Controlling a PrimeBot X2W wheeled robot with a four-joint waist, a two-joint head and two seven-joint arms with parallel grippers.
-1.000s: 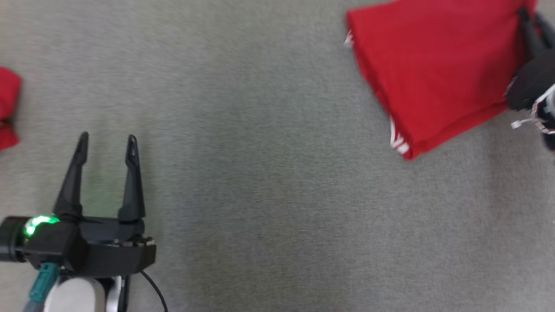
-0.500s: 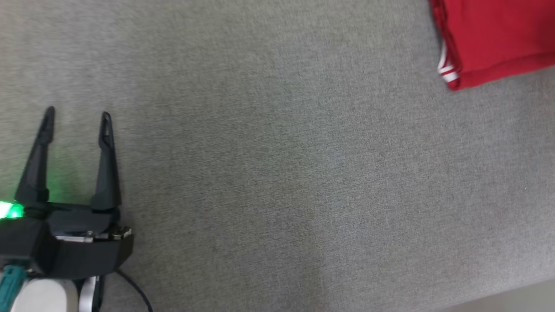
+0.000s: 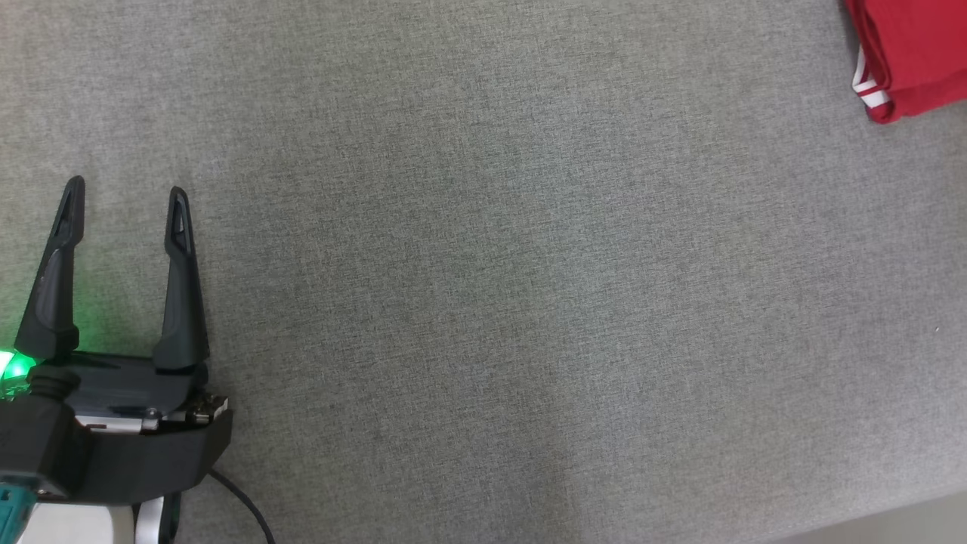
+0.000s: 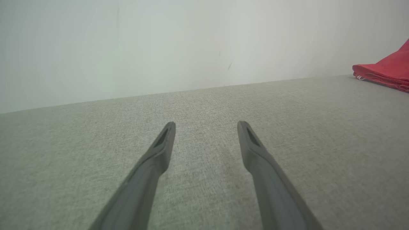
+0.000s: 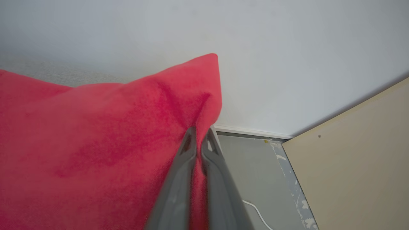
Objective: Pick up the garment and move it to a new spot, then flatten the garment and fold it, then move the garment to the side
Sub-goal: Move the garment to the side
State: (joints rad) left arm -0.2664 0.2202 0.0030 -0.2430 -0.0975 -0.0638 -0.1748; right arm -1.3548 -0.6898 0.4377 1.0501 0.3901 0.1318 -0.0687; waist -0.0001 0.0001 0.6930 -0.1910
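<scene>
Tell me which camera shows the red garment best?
The right wrist view: the red garment spreads large and close there, a fold pinched in the shut right gripper. The head view catches a white-striped corner at its top right; the left wrist view, a small far piece at its right edge.

Soft, even, bright light in all views, with faint shadows. The head view is sharp; a green lamp [image 3: 15,366] on the left tool [image 3: 125,186] tints the worktop [image 3: 483,302] beside it. The left wrist view is hazy, its wall [image 4: 159,48] washed out. The right tool [image 5: 199,131] has near fingers [image 5: 179,185] that look soft.
</scene>
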